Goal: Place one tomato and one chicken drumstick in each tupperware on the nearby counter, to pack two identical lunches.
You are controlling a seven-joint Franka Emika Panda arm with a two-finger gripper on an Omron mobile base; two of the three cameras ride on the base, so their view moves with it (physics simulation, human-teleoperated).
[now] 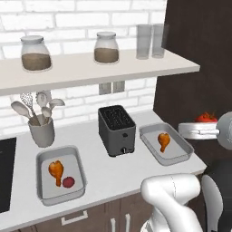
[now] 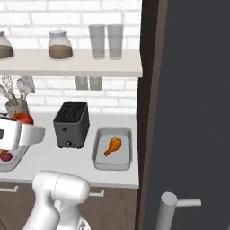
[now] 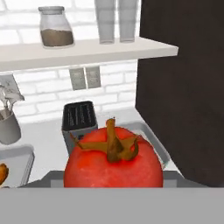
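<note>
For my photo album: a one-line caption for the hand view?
Red tomato up close, toaster and counter behind.

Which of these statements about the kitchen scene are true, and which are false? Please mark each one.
1. The left container holds a drumstick and a tomato. True.
2. The right container already holds a tomato. False: it holds only a drumstick.
3. The pincer carries a tomato. True: the tomato sits in it, in front of the hand camera.
4. The toaster stands between the two containers. True.
5. The jars stand on the counter. False: they stand on the shelf above it.
6. The utensil holder is lying on its side. False: it stands upright.
</note>
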